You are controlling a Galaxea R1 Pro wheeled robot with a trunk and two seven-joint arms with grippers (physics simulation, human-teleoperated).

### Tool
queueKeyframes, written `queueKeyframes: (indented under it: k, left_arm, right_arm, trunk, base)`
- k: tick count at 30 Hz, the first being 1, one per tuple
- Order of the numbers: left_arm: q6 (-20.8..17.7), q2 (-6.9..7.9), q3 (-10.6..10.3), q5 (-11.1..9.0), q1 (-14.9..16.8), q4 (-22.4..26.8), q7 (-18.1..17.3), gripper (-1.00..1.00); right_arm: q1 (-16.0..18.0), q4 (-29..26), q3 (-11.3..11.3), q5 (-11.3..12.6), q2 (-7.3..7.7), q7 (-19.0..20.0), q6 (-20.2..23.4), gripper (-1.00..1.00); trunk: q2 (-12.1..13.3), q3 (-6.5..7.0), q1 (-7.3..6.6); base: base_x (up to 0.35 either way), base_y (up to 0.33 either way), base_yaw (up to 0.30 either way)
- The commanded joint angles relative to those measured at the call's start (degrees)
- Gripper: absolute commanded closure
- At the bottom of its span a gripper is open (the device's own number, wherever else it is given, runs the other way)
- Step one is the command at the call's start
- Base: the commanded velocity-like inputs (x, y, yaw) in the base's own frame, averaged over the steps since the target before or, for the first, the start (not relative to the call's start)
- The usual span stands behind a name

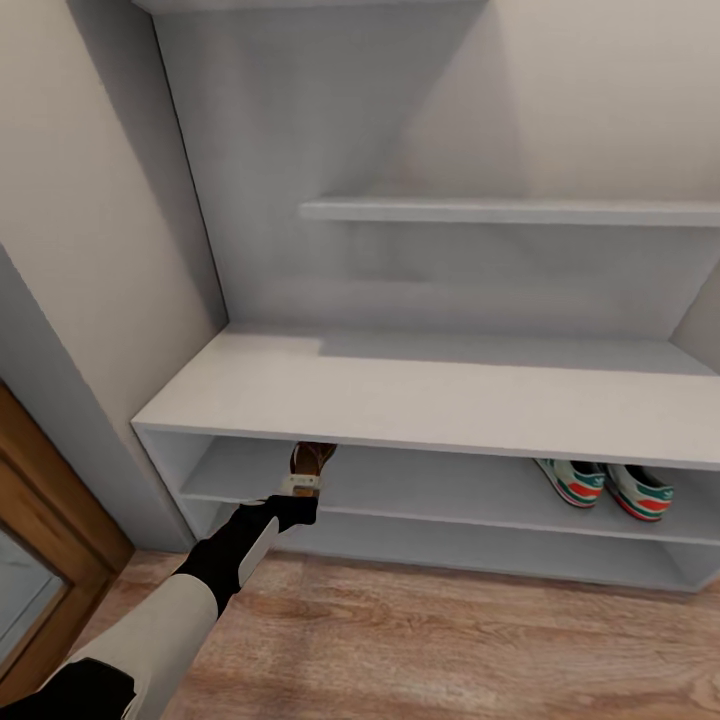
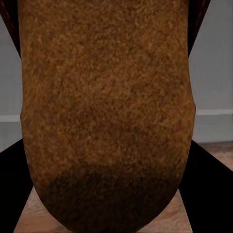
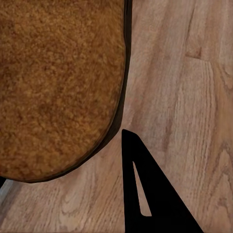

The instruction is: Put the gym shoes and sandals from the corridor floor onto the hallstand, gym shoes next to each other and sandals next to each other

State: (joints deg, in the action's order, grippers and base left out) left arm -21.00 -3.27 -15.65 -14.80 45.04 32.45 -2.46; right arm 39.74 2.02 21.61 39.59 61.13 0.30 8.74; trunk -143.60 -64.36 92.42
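Note:
The hallstand (image 1: 400, 400) fills the head view, pale grey-white with low bench shelves. Both gym shoes (image 1: 604, 487) stand side by side on its lower shelf at the right. My left gripper (image 1: 303, 484) reaches to the left part of that shelf, shut on a brown sandal (image 1: 312, 458) whose toe is under the bench top. In the left wrist view this sandal's tan insole (image 2: 107, 111) lies between the black fingers (image 2: 14, 194). In the right wrist view my right gripper (image 3: 119, 133) holds the other sandal (image 3: 53, 82) by its edge above the corridor floor (image 3: 189, 87); one finger (image 3: 155, 204) shows.
A stepped upper shelf (image 1: 500, 211) juts from the back panel. A wooden door frame (image 1: 50, 520) stands at the left by the wall. Bare plank floor (image 1: 450, 640) lies in front of the rack. The bench top (image 1: 350, 385) carries nothing.

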Motion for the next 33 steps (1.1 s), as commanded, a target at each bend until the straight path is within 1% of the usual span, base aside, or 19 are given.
queueKeyframes:
  k: [1, 9, 14, 23, 28, 33]
  left_arm:
    - [-0.27, 0.02, -0.09, -0.23, 0.01, 0.07, 0.00, 1.00]
    - [-0.27, 0.02, -0.09, -0.24, 0.01, 0.07, -0.01, 1.00]
    - [-0.27, 0.02, -0.09, -0.23, 0.03, 0.07, -0.01, 1.00]
    - [-0.31, 0.02, -0.13, -0.23, -0.02, 0.07, -0.01, 1.00]
    - [-0.28, 0.02, -0.17, -0.23, -0.01, 0.07, -0.01, 1.00]
    - [-0.28, 0.02, -0.17, -0.23, 0.00, 0.07, -0.01, 1.00]
  right_arm:
    - [0.16, 0.16, 0.10, 0.14, 0.04, 0.06, 0.04, 1.00]
    - [0.16, 0.18, 0.10, 0.14, 0.04, 0.06, 0.04, 1.00]
    - [0.16, 0.16, 0.10, 0.14, 0.02, 0.07, 0.04, 1.00]
    - [0.16, 0.15, 0.10, 0.14, 0.04, 0.06, 0.04, 1.00]
    - [0.16, 0.18, 0.10, 0.14, 0.03, 0.07, 0.04, 1.00]
    - [0.16, 0.15, 0.10, 0.12, 0.04, 0.06, 0.04, 1.00]
  trunk:
    - [-0.02, -0.05, 0.00]
    - [-0.02, -0.05, 0.00]
    - [-0.02, -0.05, 0.00]
    - [-0.02, -0.05, 0.00]
    - [-0.02, -0.05, 0.00]
    - [-0.02, -0.05, 0.00]
  base:
    - [0.040, 0.000, 0.000]
    - [0.008, 0.000, 0.000]
    - [0.190, 0.000, 0.000]
    - [0.040, 0.000, 0.000]
    - [0.215, 0.000, 0.000]
    - [0.049, 0.000, 0.000]
